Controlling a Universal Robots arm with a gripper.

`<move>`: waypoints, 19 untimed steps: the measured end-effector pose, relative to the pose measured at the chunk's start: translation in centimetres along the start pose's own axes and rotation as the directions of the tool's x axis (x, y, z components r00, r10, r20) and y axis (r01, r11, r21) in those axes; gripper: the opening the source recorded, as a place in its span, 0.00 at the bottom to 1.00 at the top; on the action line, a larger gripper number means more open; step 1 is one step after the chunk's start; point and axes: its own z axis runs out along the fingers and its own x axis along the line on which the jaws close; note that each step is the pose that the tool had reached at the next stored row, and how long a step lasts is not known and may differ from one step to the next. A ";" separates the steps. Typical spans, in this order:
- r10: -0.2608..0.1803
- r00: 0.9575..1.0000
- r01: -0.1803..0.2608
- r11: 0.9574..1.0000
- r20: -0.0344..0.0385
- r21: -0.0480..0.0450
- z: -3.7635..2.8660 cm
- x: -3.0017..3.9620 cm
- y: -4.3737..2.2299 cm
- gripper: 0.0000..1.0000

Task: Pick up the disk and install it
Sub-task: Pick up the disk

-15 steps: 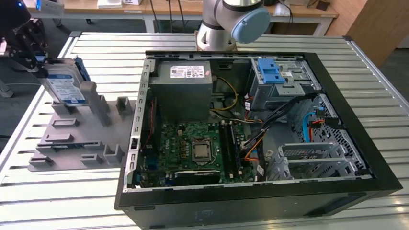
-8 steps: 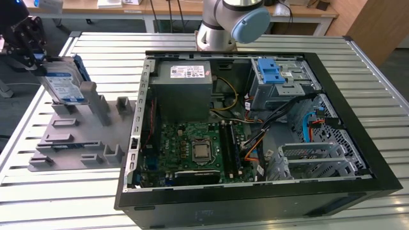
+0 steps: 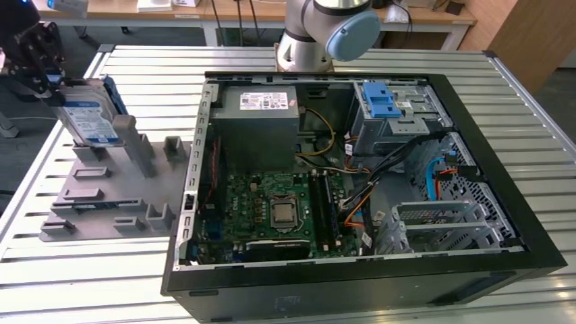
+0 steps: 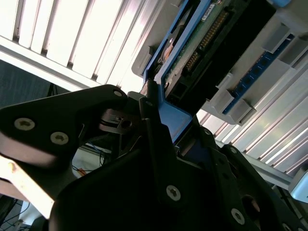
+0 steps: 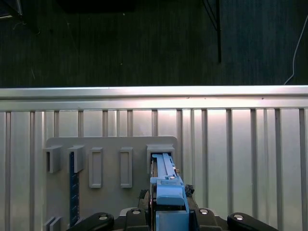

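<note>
Disk [image 3: 90, 115] stands on edge at the far end of the grey holding rack [image 3: 99, 196], at the exterior view's left; its blue bracket [image 4: 175, 118] is pinched at the upper edge between the narrowly set jaws of the gripper [image 3: 56, 91]; in both wrist views the bracket sits squarely between the fingers [image 4: 153, 125]; whether the lower edge is seated in the rack or just clear of it cannot be told. The disk looks a stiff, dense metal slab, heavier than its size suggests and sensitive to knocks, with a bare circuit board [image 4: 192, 60] on one face; the plastic frame along its rim appears the safest place to hold, since the flat faces are smooth and the connector end is delicate; held by one edge, it may be prone to swing. The open computer case [image 3: 504, 169] lies just beside the rack on the slatted table [image 3: 90, 283]; at its far corner, well apart from the disk, the grey drive bay [image 3: 400, 128] carries a blue latch [image 3: 382, 101], with cables [image 3: 423, 152] running just beside and below it; these, the case wall and the power supply [image 3: 261, 121] look the likeliest obstructions; one of the rack's upright posts [image 3: 126, 138] stands close against the disk.
</note>
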 end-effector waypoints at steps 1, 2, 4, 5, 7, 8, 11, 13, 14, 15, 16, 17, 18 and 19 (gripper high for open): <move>0.000 1.000 0.000 1.000 0.000 0.000 -0.03 0.00 0.00 0.36; 0.000 1.000 0.000 1.000 0.000 0.000 -0.05 0.00 0.00 0.36; 0.000 1.000 0.000 1.000 0.000 0.000 -0.10 0.00 0.00 0.36; 0.000 1.000 0.000 1.000 0.000 0.000 -0.13 0.00 0.00 0.36; 0.000 1.000 0.000 1.000 0.000 0.000 -0.17 0.00 0.00 0.36; 0.000 1.000 0.000 1.000 0.000 0.000 -0.19 0.00 0.00 0.36; 0.000 1.000 0.000 1.000 0.000 0.000 -0.28 0.00 0.00 0.36; 0.000 1.000 0.000 1.000 0.000 0.000 -0.33 0.00 0.00 0.36; 0.000 1.000 0.000 1.000 0.000 0.000 -0.34 0.00 0.00 0.36; 0.000 1.000 0.000 1.000 0.000 0.000 -0.37 0.00 0.00 0.36; 0.000 1.000 0.000 1.000 0.000 0.000 -0.38 0.00 0.00 0.36; 0.000 1.000 0.000 1.000 0.000 0.000 -0.40 0.00 0.00 0.36; 0.000 1.000 0.000 1.000 0.000 0.000 -0.42 0.00 0.00 0.36; 0.000 1.000 0.000 1.000 0.000 0.000 -0.43 0.00 0.00 0.36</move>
